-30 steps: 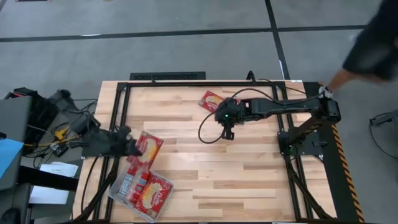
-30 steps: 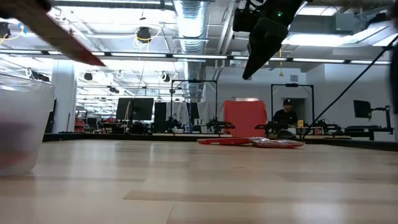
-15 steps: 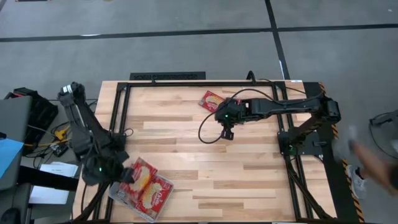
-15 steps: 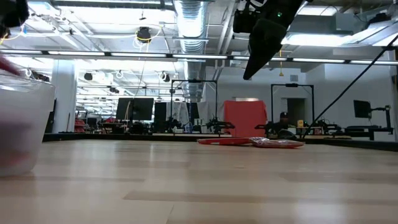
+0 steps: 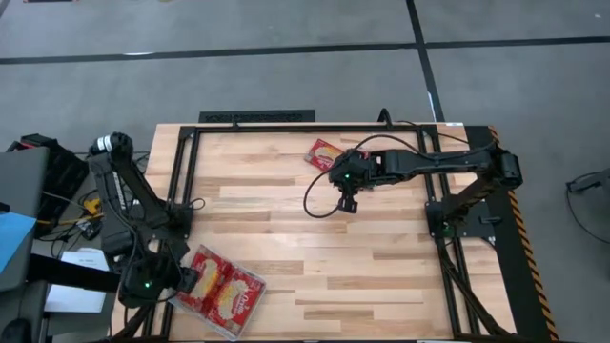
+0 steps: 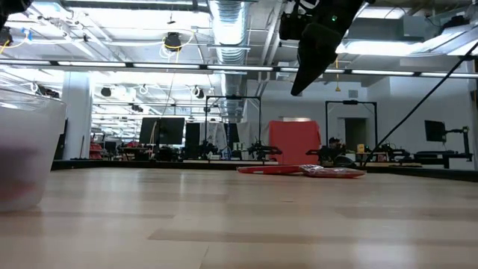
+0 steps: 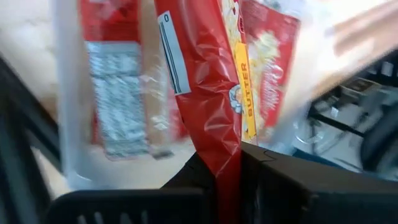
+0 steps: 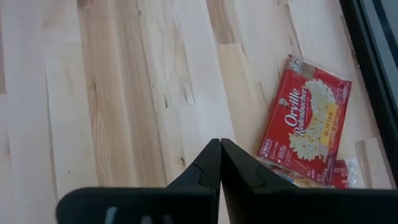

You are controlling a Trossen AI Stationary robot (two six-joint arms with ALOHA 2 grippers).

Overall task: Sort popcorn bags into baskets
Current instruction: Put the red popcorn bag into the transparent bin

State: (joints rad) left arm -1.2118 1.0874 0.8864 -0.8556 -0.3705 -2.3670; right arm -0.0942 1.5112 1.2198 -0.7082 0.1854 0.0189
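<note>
1. The left pincer (image 7: pixel 227 165) grips a red popcorn bag (image 7: pixel 211 87) by its edge, hanging over the clear basket (image 5: pixel 183 301) at the surface's near left corner, apparently ready to drop it in.
2. The right pincer (image 8: pixel 220 163) hovers closed and empty near the loose bags (image 8: pixel 305 127) at the far edge.

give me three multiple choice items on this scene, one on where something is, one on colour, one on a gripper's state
1. Where does the clear tray sit on the table?
A. front left corner
B. centre
C. back right corner

2. What is the main colour of the popcorn bags?
A. green
B. red
C. black

3. What is the left gripper doing?
A. open, empty
B. shut on nothing
C. shut on a popcorn bag

Answers: 1 A, the high view shows it at the left front edge; 2 B, the right wrist view shows red packets; 3 C, the left wrist view shows its fingers pinching red film.
</note>
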